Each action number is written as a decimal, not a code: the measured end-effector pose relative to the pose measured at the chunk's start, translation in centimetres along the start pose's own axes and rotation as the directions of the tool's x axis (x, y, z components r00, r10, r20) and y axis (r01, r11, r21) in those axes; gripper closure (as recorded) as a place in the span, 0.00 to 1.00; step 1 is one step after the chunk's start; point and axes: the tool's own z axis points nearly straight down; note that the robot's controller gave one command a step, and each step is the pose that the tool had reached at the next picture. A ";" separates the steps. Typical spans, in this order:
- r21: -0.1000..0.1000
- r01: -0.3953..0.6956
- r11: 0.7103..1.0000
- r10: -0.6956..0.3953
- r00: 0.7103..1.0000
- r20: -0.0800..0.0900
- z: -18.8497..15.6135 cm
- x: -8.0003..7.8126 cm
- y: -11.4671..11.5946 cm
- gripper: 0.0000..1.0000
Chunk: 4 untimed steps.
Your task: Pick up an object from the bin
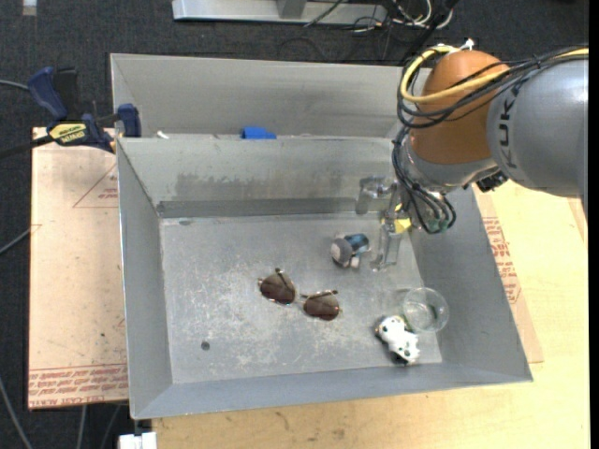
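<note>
So the gripper is down inside the bin, low over the floor in the right half, a bit toward the back wall. The closest thing to it is a small blue-and-grey object, a stubby roundish thing lying on its side on the bin floor. In the camera view it sits just to the left of the gripper, right beside it, and honestly I can't say whether the two are touching or a hair apart. From this angle I also can't tell whether the gripper is open or closed, or whether it has hold of anything. The arm comes in from the right, with its orange cover and a loop of cables hanging above the gripper. The other stuff in the bin is spread out rather than heaped. There's a pair of brown-lensed sunglasses lying flat near the middle, well left of and nearer than the gripper, and a clear cup toward the front right. Just beside the cup, near the front wall, is a small white-and-black toy.
</note>
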 end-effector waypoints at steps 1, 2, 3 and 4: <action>0.001 0.001 1.000 -0.001 1.000 0.007 -0.5 -0.1 0.0 0.00; 0.002 0.062 0.998 -0.062 0.998 0.012 4.1 1.8 1.1 0.00; 0.001 0.185 0.983 -0.185 0.983 0.004 6.4 0.5 3.5 0.00; 0.001 0.246 0.969 -0.246 0.969 0.008 5.7 1.9 4.2 0.00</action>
